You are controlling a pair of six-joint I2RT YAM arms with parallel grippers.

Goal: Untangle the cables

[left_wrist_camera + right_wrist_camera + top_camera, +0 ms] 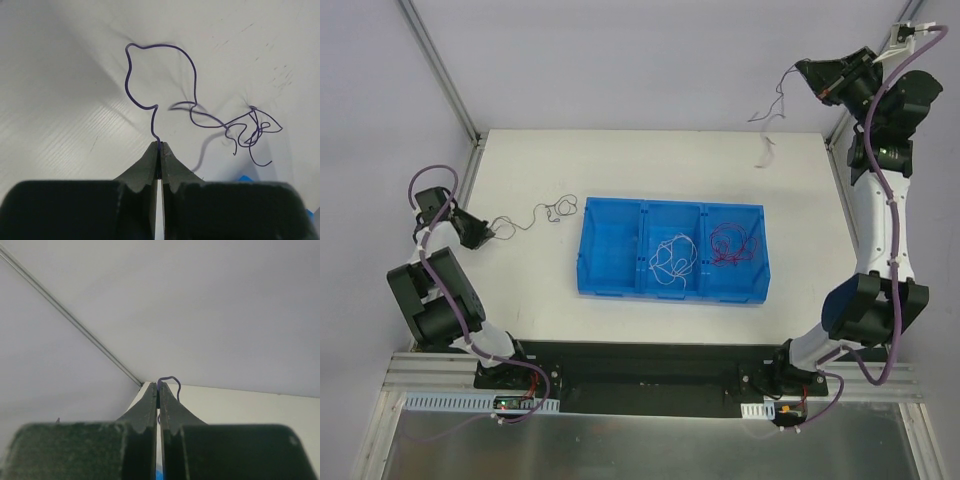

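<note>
My left gripper (488,232) (159,146) sits low over the table's left side, shut on the end of a dark purple cable (193,75). This cable trails right in loose curls across the table (552,210) and ends in a small tangle (252,131). My right gripper (817,88) (159,386) is raised high at the back right, shut on another dark purple cable (170,378). That thin cable dangles in the air to its left (770,111). In the blue bin (583,250), a white cable (670,258) lies in the middle compartment and a red cable (734,243) in the right one.
The blue bin's left compartment (612,250) holds nothing. Grey walls with metal frame posts (438,62) close in the back and sides. The right arm (880,215) rises along the table's right edge. A corner of the bin (245,178) shows in the left wrist view.
</note>
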